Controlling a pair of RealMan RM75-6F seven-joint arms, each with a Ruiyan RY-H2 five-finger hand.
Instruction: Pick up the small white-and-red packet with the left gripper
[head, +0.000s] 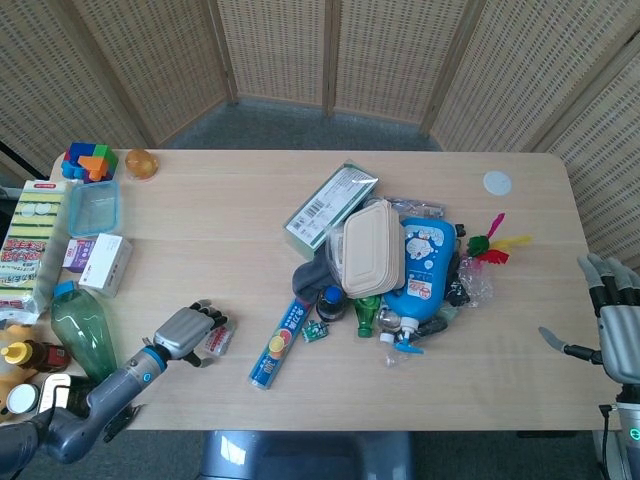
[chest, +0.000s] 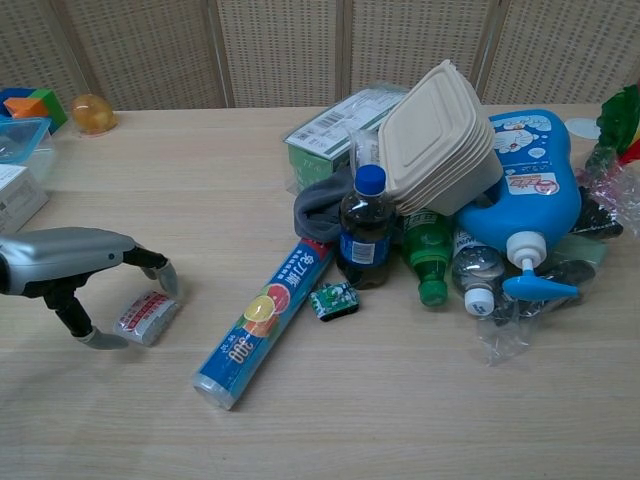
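The small white-and-red packet (chest: 146, 316) (head: 219, 340) lies flat on the table near its front left. My left hand (chest: 75, 274) (head: 186, 333) hovers low over the packet's left end, its fingers (chest: 157, 270) arched above it and the thumb (chest: 96, 339) down at the table just left of it. The packet is not lifted, and the fingers stand apart around it. My right hand (head: 618, 320) shows only in the head view, at the table's right edge, open with fingers spread and holding nothing.
A blue cling-film roll (chest: 264, 320) lies just right of the packet. A heap of bottles (chest: 366, 228), a beige clamshell box (chest: 437, 140) and a blue pump bottle (chest: 525, 185) fills the middle. A green bottle (head: 76, 320), boxes and sponges crowd the left edge.
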